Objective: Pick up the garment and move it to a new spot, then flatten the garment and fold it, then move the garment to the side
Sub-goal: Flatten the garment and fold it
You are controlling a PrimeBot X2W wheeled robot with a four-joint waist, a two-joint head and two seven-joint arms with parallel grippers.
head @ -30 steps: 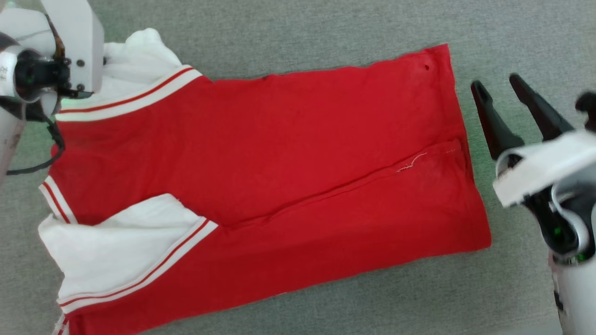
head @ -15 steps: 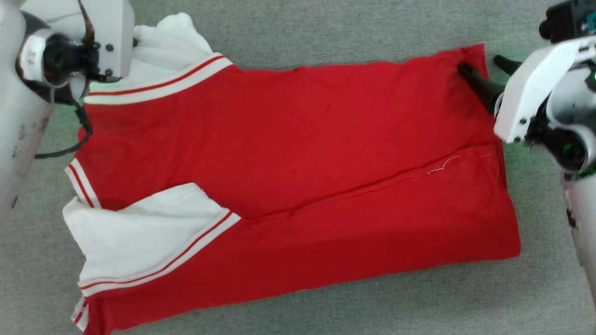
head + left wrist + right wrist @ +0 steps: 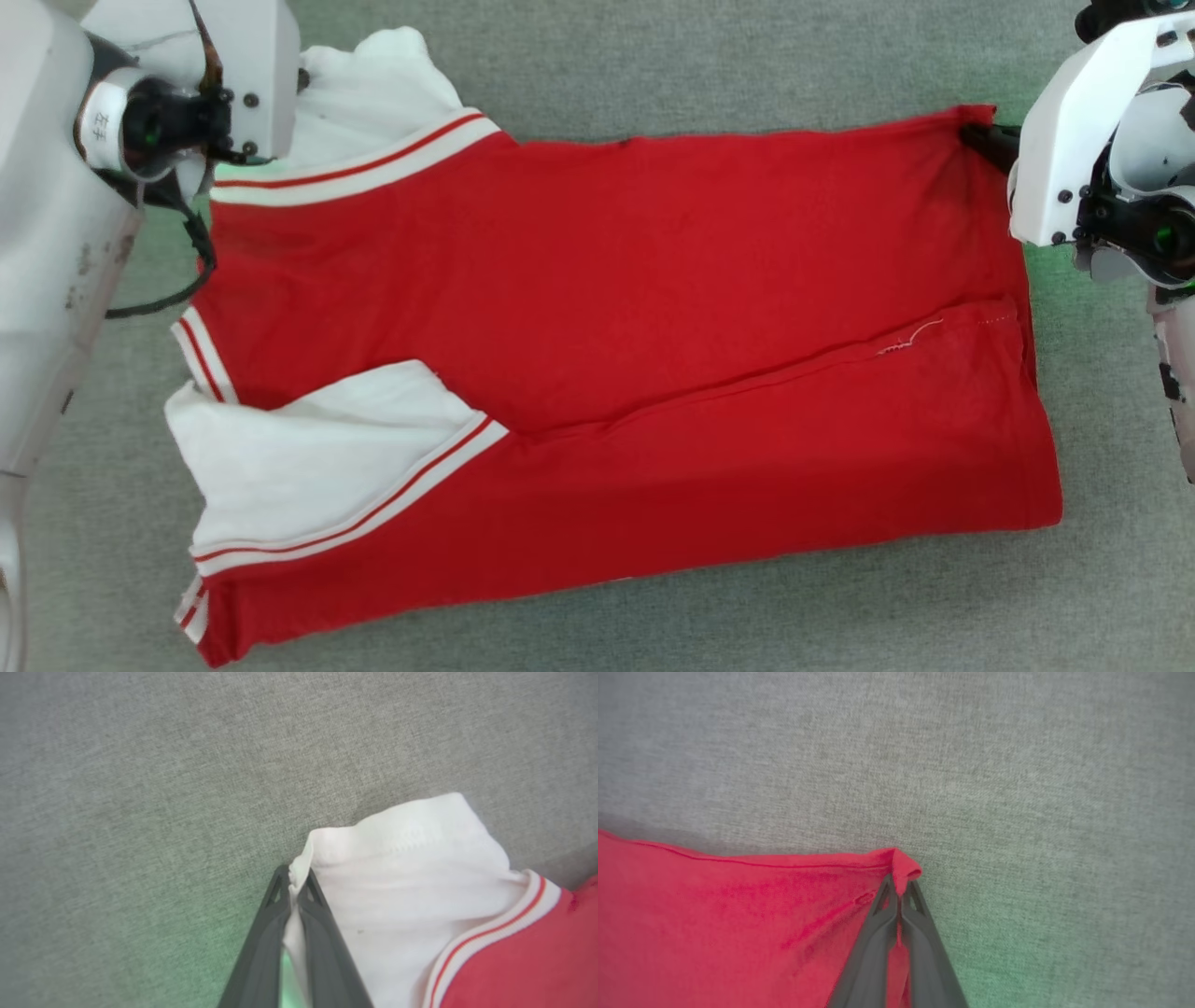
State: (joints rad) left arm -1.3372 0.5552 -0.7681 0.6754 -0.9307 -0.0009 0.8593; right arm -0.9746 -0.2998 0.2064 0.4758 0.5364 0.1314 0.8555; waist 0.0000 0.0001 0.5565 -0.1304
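- The garment (image 3: 653,308) lies spread on the grey worktop (image 3: 709,56), its length running across the head view. The collar end is at the robot's left and the hem at its right.
- The near long side is already doubled over the middle, with a white sleeve (image 3: 308,457) lying on top of it. The far side looks like the next to be folded.
- The left gripper (image 3: 294,879) has its jaws clenched on the edge of the far white sleeve (image 3: 411,868), and a thin ridge of cloth stands up between them.
- The right gripper (image 3: 900,886) has its jaws clenched on the far hem corner (image 3: 903,865). Only a small nub of red fabric pokes past the tips.
- Judged from these grips, the step in hand is to lift the far edge and bring it toward the near one.
- To do it well, raise both ends together and evenly, so the edge between them is straight and lightly taut.
- Carry the two ends over in parallel, so the new crease runs along the garment's length rather than slanting.
- The right grip looks shallow, so a sharp pull could slip the corner out.
- The left hold is on sleeve cloth, which may stretch before the red body follows.
- Lower both ends flat before releasing.
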